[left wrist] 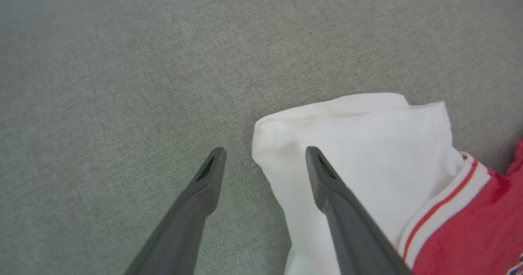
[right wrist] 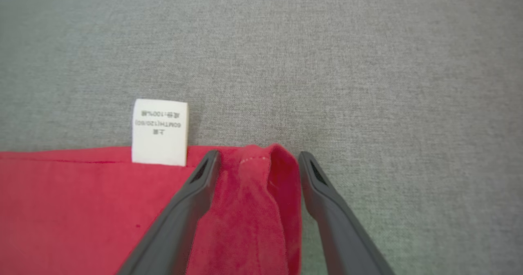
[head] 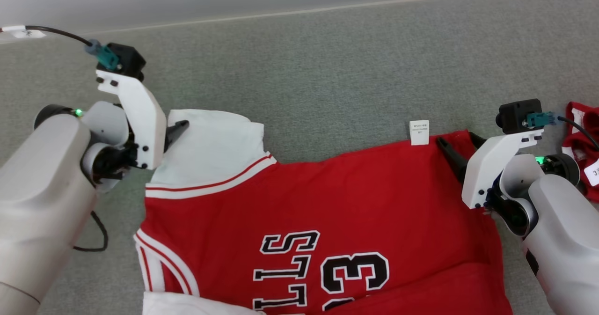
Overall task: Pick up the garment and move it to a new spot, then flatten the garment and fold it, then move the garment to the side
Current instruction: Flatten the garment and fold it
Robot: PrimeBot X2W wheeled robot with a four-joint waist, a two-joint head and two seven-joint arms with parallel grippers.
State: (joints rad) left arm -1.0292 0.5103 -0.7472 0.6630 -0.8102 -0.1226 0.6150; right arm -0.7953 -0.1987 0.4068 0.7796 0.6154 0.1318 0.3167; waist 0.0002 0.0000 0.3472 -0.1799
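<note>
A: Garment position?
B: The red basketball jersey with white sleeves (head: 327, 198) lies spread on the grey cloth surface (head: 327, 62), black-and-white lettering up. A white care label (right wrist: 160, 132) sticks out past the far hem.
A: Left side?
B: On the left gripper (left wrist: 263, 154) the fingers stand apart, straddling the edge of one white sleeve (left wrist: 367, 144); nothing clamped.
A: Right side?
B: On the right gripper (right wrist: 257, 158) the fingers stand apart, either side of the folded red hem corner (right wrist: 255, 193) beside the label.

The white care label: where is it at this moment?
In the head view the white care label sticks out from the far edge of the red jersey, just left of the open right claw.
</note>
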